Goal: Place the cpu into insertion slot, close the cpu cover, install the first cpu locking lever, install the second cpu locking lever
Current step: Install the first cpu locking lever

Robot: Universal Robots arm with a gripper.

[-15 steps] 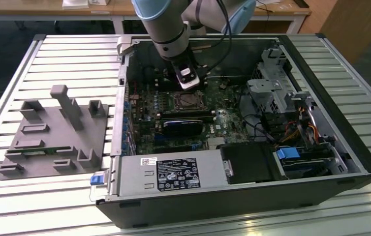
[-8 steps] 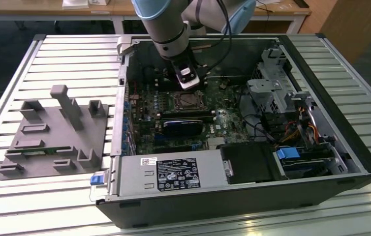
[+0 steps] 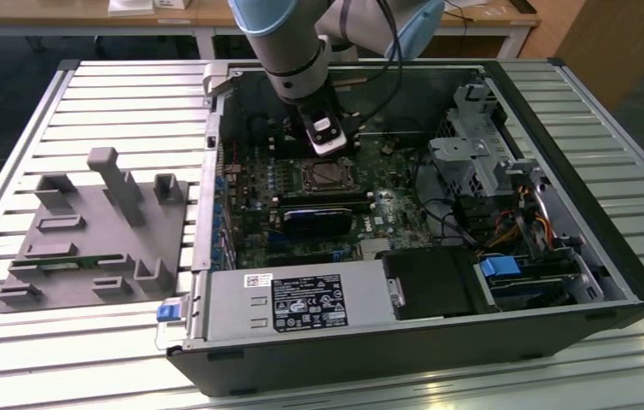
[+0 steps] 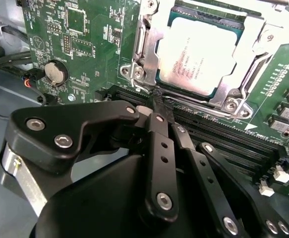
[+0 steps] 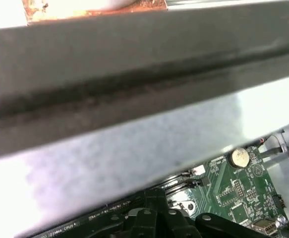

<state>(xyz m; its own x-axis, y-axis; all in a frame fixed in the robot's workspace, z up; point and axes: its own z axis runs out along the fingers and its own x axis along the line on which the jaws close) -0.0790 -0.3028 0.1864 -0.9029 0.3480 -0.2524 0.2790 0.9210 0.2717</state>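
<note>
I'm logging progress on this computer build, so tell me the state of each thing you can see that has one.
cpu: seated flat in the insertion slot.
cpu cover: closed down over the chip, framing its edges.
gripper: fingers shut together, holding nothing, tip at the edge of the socket.
computer case: side open, lying flat, board exposed.

We see the arm [image 3: 288, 43] as a pale blue and grey tube with a black cable [image 3: 390, 51] beside it. The gripper [image 4: 159, 106], near the green circuit board [image 4: 75, 44], is matte black, built of flat linked bars and rounded plates fastened with silver screws [image 4: 164, 200].
</note>
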